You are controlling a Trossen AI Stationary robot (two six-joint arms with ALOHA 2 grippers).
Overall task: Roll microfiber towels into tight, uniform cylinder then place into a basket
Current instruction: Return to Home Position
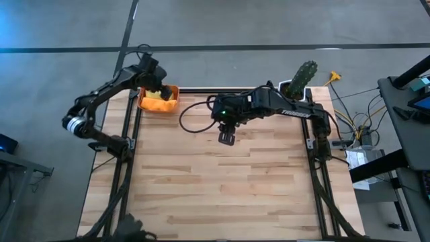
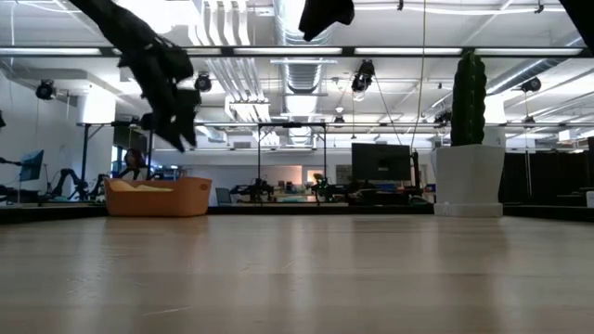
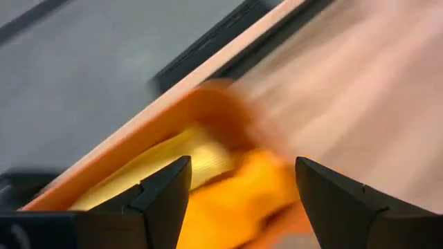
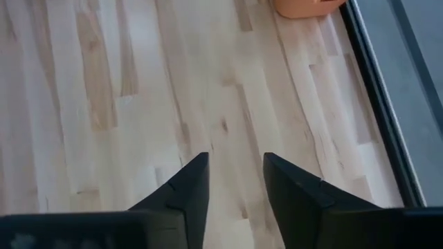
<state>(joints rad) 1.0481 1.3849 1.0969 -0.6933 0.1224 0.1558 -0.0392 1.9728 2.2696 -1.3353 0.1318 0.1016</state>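
We see the left gripper (image 1: 156,86) hanging just above the basket (image 1: 145,103), which sits on the wooden table (image 1: 222,188) at the back corner on the left arm's side, close to the edge. Its fingers (image 3: 166,197) are partly open and carry nothing. From the left wrist view we look down between them into the basket, where the yellow towel (image 3: 194,155) lies along one wall. Beside it, touching it, is what looks to us like the orange towel (image 3: 256,197), though we cannot make out how neatly either is rolled. From above both the yellow and the orange cloth show inside the rim, partly under the gripper. In the low view the basket stands flat on the table with the left gripper clear of it in the air. The right gripper (image 1: 227,136) hovers over bare wood near the middle of the table's back half, well apart from the basket. Its fingers (image 4: 183,190) are parted by a narrow gap with nothing between them and point down at the boards. At the opposite back corner stands a green cactus (image 1: 306,74) in a white pot (image 2: 469,181), upright, near the right arm's base.
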